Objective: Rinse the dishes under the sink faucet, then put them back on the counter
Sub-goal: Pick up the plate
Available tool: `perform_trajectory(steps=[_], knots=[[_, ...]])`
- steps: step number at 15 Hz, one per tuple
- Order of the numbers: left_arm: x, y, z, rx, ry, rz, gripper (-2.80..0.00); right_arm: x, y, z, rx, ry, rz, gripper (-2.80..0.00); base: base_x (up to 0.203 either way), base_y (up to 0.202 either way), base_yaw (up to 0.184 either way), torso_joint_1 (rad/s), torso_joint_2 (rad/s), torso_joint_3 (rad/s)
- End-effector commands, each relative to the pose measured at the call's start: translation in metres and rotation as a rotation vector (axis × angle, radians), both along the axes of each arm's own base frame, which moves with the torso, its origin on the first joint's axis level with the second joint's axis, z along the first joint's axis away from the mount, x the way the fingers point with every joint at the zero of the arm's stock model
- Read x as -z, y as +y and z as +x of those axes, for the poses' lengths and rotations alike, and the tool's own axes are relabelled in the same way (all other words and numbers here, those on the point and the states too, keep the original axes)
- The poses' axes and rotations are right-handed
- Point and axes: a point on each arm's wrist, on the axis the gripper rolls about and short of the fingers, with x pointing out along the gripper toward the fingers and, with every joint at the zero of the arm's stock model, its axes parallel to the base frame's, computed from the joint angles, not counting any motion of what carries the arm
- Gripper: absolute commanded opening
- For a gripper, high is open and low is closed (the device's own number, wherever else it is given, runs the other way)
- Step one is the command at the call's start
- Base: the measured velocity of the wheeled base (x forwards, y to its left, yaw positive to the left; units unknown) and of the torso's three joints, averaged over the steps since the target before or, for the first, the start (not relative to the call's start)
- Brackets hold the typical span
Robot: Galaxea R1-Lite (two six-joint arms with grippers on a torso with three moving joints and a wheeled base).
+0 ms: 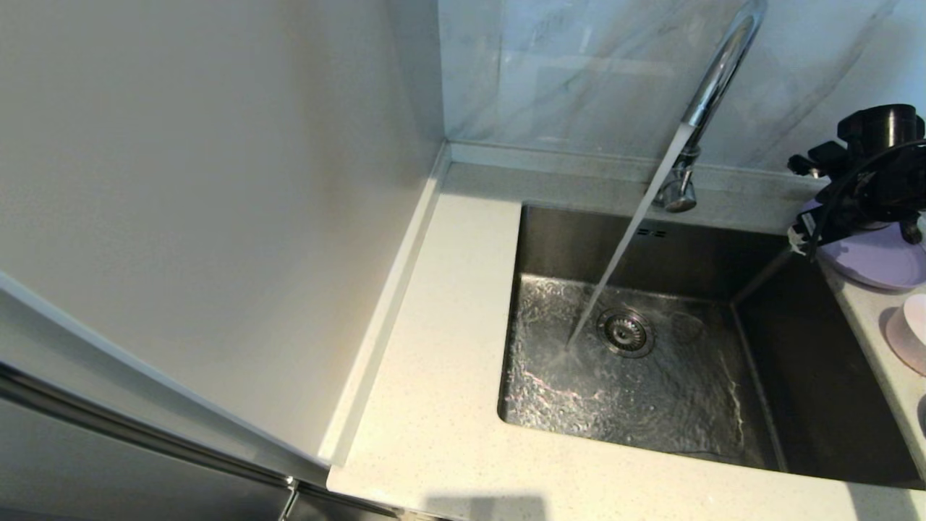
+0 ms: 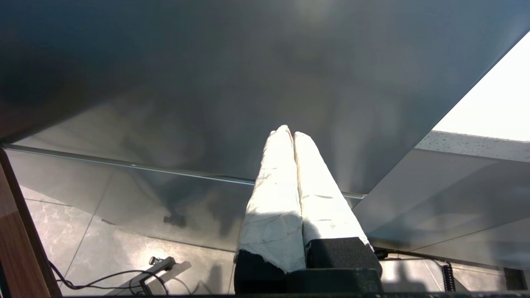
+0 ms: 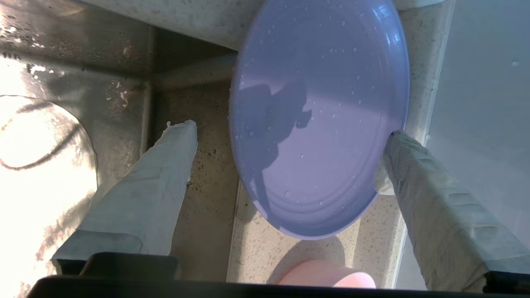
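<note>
The lavender plate [image 1: 879, 260] [image 3: 319, 124] lies wet with droplets on the cream counter [image 3: 256, 252] at the sink's back right corner. My right gripper [image 3: 290, 129] hangs over it, open, with the plate between the fingers. One finger [image 3: 414, 165] touches the plate's rim; the other stands apart from it over the basin's edge. A pale pink bowl [image 1: 910, 329] [image 3: 327, 278] sits on the counter just nearer than the plate. I cannot make out the saucer on its own. The chrome faucet [image 1: 712, 79] runs water into the basin. My left gripper [image 2: 290, 132] is shut, empty, parked low beside the cabinet.
The steel sink [image 1: 752, 239] holds rippling water around the drain [image 1: 624, 331]. The water stream [image 1: 622, 246] falls slantwise to the drain's left. A wide counter strip [image 1: 434, 362] runs along the left wall. The raised rim and marble backsplash close the back.
</note>
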Motion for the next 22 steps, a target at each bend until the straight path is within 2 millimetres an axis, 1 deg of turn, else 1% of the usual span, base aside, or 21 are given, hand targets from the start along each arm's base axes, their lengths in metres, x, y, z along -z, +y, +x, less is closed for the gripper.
perform_trajectory(steps=[1,5,12,13,16,20,22], knots=[[0.0,0.0,0.0,0.0,0.0,0.0,-2.8,0.008,-0.001,0.004,0.001,0.022,-0.001,0.0,0.0,0.0,0.0,0.0,0.0,0.0],[0.0,0.0,0.0,0.001,0.0,0.0,-2.8,0.02,-0.002,0.011,0.004,0.049,0.004,0.0,0.0,0.0,0.0,0.0,0.0,0.0],[0.0,0.0,0.0,0.0,0.0,0.0,-2.8,0.024,-0.003,0.017,0.001,0.033,-0.013,0.0,0.0,0.0,0.0,0.0,0.0,0.0],[0.0,0.0,0.0,0.0,0.0,0.0,-2.8,0.024,-0.002,0.017,-0.002,0.034,-0.015,-2.8,0.0,0.0,0.0,0.0,0.0,0.0],[0.0,0.0,0.0,0.0,0.0,0.0,-2.8,0.024,0.007,0.019,-0.027,0.038,-0.02,-2.8,0.0,0.0,0.0,0.0,0.0,0.0],[0.0,0.0,0.0,0.0,0.0,0.0,-2.8,0.026,0.012,0.021,-0.04,0.045,-0.021,-2.8,0.0,0.0,0.0,0.0,0.0,0.0],[0.0,0.0,0.0,0.0,0.0,0.0,-2.8,0.033,0.014,0.02,-0.043,0.072,-0.014,-2.8,0.0,0.0,0.0,0.0,0.0,0.0]])
